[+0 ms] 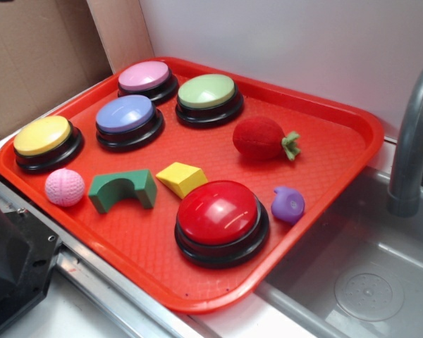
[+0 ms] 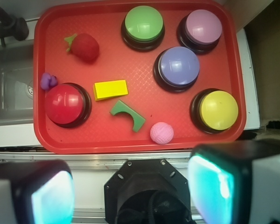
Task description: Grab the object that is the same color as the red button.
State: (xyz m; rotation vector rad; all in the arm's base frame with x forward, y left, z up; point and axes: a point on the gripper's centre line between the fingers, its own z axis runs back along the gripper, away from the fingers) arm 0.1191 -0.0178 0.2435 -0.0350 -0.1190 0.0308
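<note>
End effector [image 2: 130,191] is hovering off the tray's near edge, fingers spread wide, holding nothing. Strawberry toy [image 1: 262,138] is lying on its side on the red tray [image 1: 338,151], near the green button [image 1: 207,92], apart from the red button [image 1: 218,213].
</note>
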